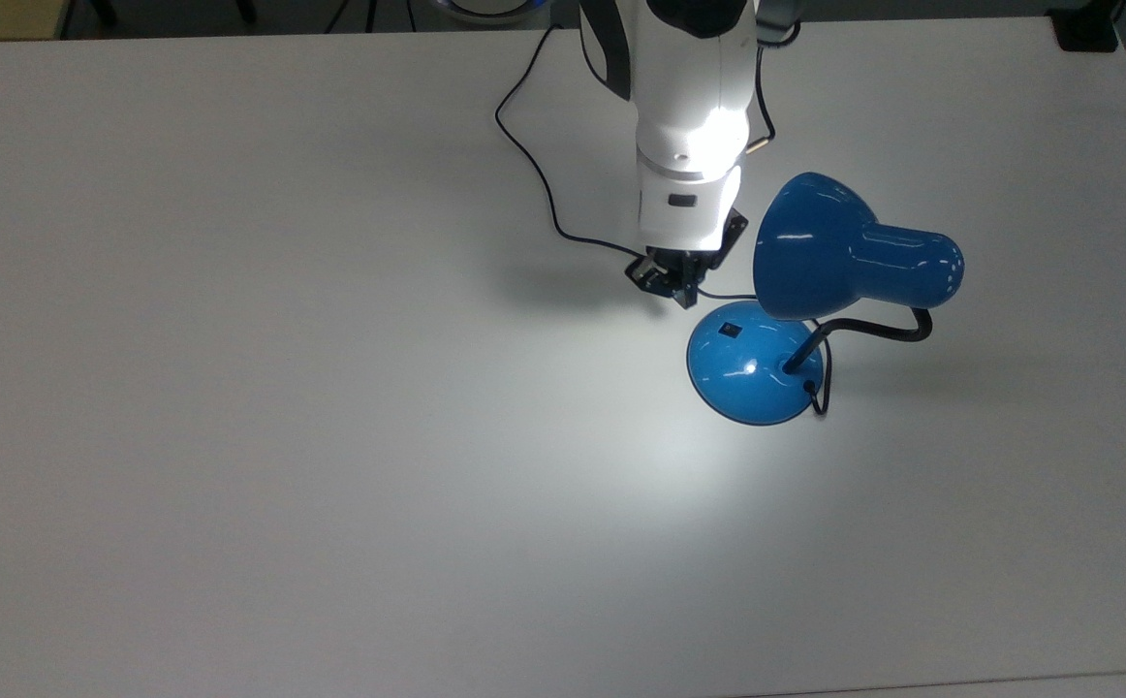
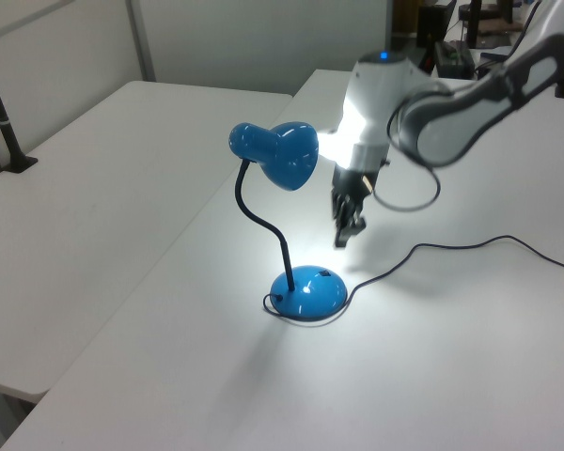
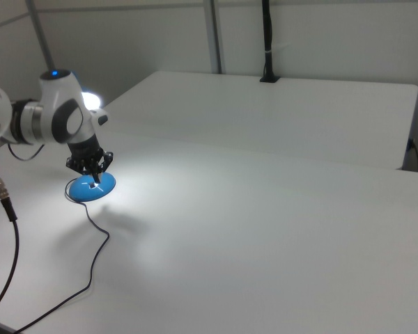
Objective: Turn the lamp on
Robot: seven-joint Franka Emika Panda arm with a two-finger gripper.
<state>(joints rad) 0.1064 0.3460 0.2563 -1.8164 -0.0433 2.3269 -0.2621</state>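
Top view: the blue desk lamp [image 1: 796, 301] stands on the white table [image 1: 234, 388], its domed base [image 1: 752, 373] the landmark for what follows. The bell shade [image 1: 820, 252] hangs over the base's far edge, and a bright pool of light lies on the table just in front of the base. The lamp is lit. The small black switch [image 1: 733, 330] on the base is uncovered. The gripper [image 1: 676, 283] sits just beyond the base, toward the top view's upper left, apart from it. Its fingers appear drawn narrow and hold nothing. The dark cord [image 1: 534, 165] runs away from the base behind the arm.

Left view: the gripper [image 2: 348, 228] hangs above and behind the base [image 2: 308, 291], clear of it, fingers close together and empty. Light glares off the arm beside the shade [image 2: 274, 155].

Right view: the gripper [image 3: 90, 167] is just above the base [image 3: 92, 188], which lies in a bright patch.

Judgement: the switching step looks complete. The next move need only be a clean retreat up and away, avoiding the shade and cord.
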